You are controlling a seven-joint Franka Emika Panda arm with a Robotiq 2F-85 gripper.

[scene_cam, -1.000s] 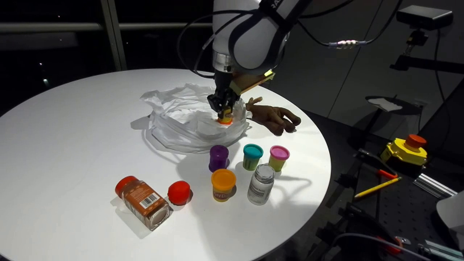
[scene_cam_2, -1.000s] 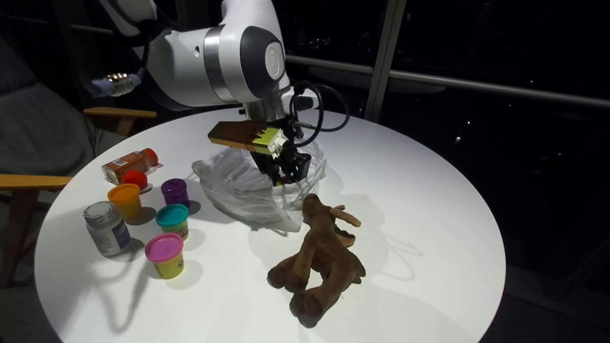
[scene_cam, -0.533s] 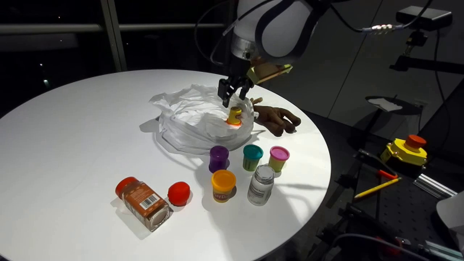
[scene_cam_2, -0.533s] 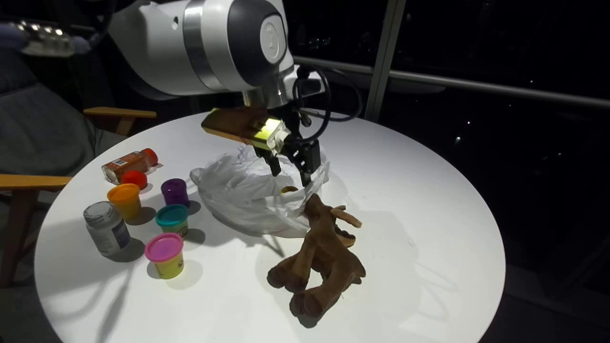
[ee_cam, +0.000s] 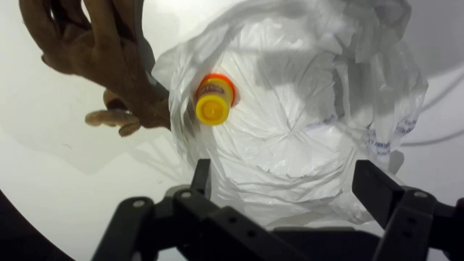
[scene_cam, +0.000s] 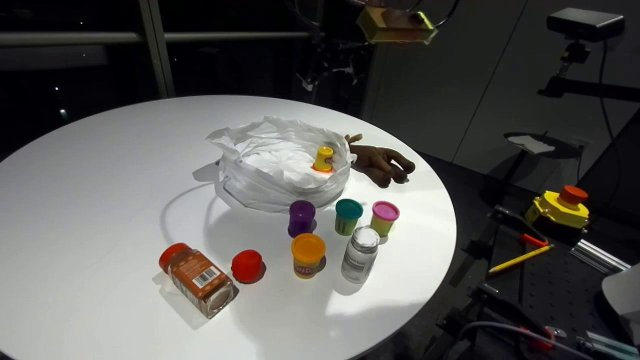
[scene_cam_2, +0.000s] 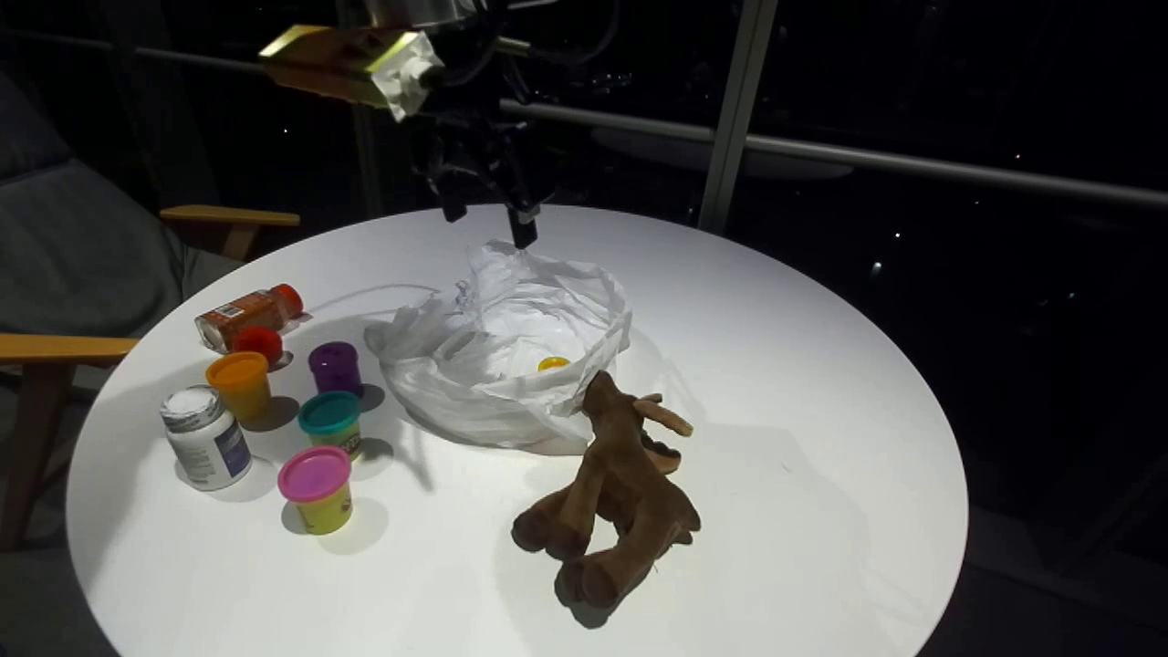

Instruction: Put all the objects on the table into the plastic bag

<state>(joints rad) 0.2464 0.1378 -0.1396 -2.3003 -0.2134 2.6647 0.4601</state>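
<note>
on the table (scene_cam: 90,215) the bag (scene_cam_2: 484,411) gapes. the gripper (ee_cam: 282,174), down inside a second ago, is now up well above, fingers (ee_cam: 375,192) spread, grip released. the toy (scene_cam_2: 630,465) lies against the bag. a brown bottle (scene_cam: 200,277) lies tipped, a white bottle (scene_cam: 360,257) stands. the yellow tub (ee_cam: 214,103) sits lid-down in the bag, four other tubs (scene_cam: 302,220) outside, the ball (scene_cam: 246,266) near the brown bottle.

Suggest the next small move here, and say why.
I'd probably move the jaws toward the purple jar next: they stand open and empty, the yellow jar already rests inside the plastic bag, and the purple one stands on the table just outside the bag.
</note>
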